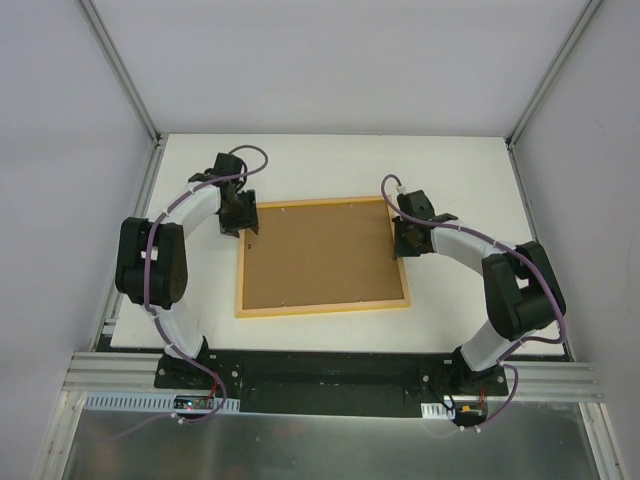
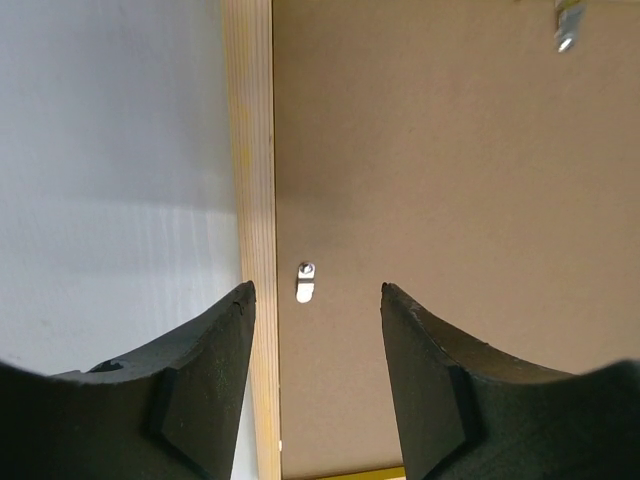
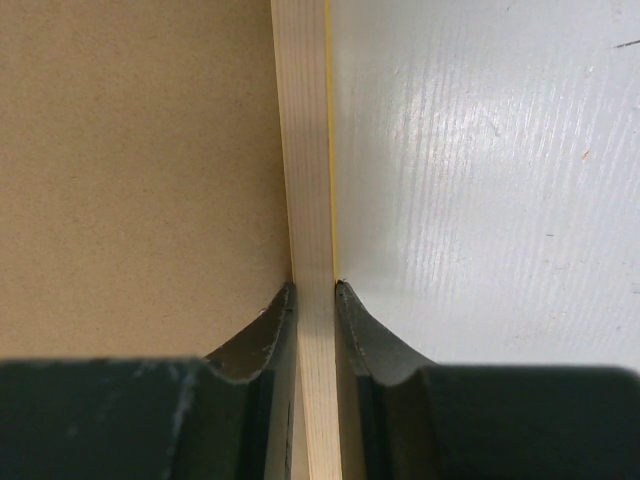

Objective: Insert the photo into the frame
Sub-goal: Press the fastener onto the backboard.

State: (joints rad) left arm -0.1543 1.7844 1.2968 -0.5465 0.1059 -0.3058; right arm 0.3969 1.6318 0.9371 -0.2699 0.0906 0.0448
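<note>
One frame [image 3: 310,150] rail gripped by right pincer [image 3: 315,289]; yellow front mostly hidden.

Thin frame [image 1: 322,306], light wood back up, yellow edge, flat on the table [image 1: 460,170], slightly skewed

The thin, wood-backed rectangular frame [image 1: 322,306] with its brown hardboard backing panel [image 1: 320,255] covers the middle of the white tabletop [image 1: 330,165]. The open left claw [image 2: 316,288] hangs over its left rail and the right claw [image 3: 314,288] grips its right rail, blocking both sides. Wide bare tabletop lies beyond the far rail.
</note>
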